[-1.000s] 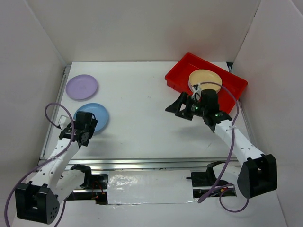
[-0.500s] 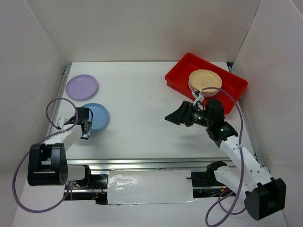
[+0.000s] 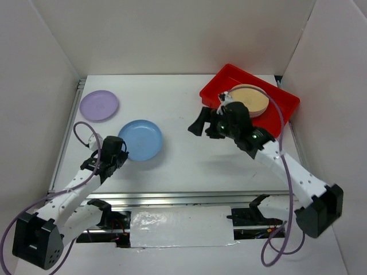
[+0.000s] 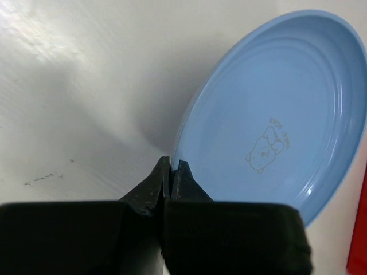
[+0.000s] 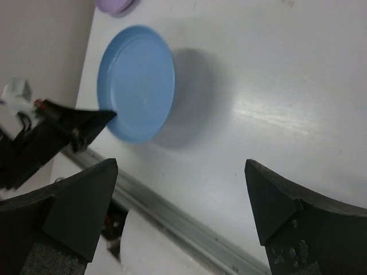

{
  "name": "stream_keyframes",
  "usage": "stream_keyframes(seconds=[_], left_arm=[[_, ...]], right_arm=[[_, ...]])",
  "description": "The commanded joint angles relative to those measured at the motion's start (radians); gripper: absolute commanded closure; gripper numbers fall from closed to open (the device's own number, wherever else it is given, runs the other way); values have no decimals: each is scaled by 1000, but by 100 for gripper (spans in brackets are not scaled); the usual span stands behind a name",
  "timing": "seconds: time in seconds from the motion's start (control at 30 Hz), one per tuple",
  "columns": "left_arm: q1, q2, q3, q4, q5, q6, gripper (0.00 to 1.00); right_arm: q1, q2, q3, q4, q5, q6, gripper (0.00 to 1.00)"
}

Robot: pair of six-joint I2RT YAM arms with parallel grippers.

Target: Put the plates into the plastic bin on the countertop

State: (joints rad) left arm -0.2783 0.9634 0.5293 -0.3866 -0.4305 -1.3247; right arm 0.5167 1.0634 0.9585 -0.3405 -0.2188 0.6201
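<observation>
My left claw (image 4: 170,172) is clenched on the near rim of the blue plate (image 4: 275,109) – fingers pinched tight with the plate's edge between them. From above, that plate (image 3: 140,140) is over the left half of the countertop (image 3: 172,109), and the wrist views show it tilted, with a shadow on the white surface beside it. A faint cartoon mark sits at its centre.

The lilac plate (image 3: 99,105) lies flat near the far left corner, apart from the blue one.

My right claw (image 5: 180,172) is released – its fingers spread wide, with nothing between them. It hangs just in front of the red bin (image 3: 229,74), facing left toward the blue plate. In the bin a stack of plates rests, a cream one (image 3: 250,98) on top.
</observation>
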Motion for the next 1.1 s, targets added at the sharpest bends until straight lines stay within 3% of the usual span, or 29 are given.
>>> stream_keyframes(seconds=[0.0,0.07,0.23,0.37,0.47,0.5,0.53,0.57,0.6,0.63,0.67,0.73,0.77,0.97,1.07], left_arm=[[-74,-39,64,58,41,168,100],[-105,19,165,-12,53,248,100],[-167,152,316,-61,199,413,100],[-205,179,365,-64,210,427,100],[-210,161,370,-67,200,426,100],[-208,158,371,-66,202,432,100],[-206,150,379,-64,206,436,100],[-200,149,382,-66,210,440,100],[-194,149,388,-63,214,459,100],[-187,147,393,-58,228,473,97],[-182,143,409,-61,231,481,71],[-168,123,434,-109,204,479,38],[-165,112,439,-118,178,482,1],[-127,-17,492,-265,67,496,1],[-124,-63,515,-311,47,545,1]], right_arm=[[77,171,189,-109,261,-46,0],[104,301,277,-135,344,-57,0],[163,519,367,-144,357,-69,0],[174,615,388,-150,400,-45,4],[157,644,364,-150,406,-20,20],[151,639,353,-143,394,-16,34],[138,630,323,-129,380,-19,41],[135,607,306,-92,346,-19,78],[132,593,292,-83,342,-11,98],[129,580,272,-75,337,-7,100],[117,569,263,-60,322,-6,100],[92,529,231,-40,268,-5,100],[53,515,220,-26,254,-2,100],[-159,423,235,-87,263,35,100],[-325,425,298,-113,314,65,100]])
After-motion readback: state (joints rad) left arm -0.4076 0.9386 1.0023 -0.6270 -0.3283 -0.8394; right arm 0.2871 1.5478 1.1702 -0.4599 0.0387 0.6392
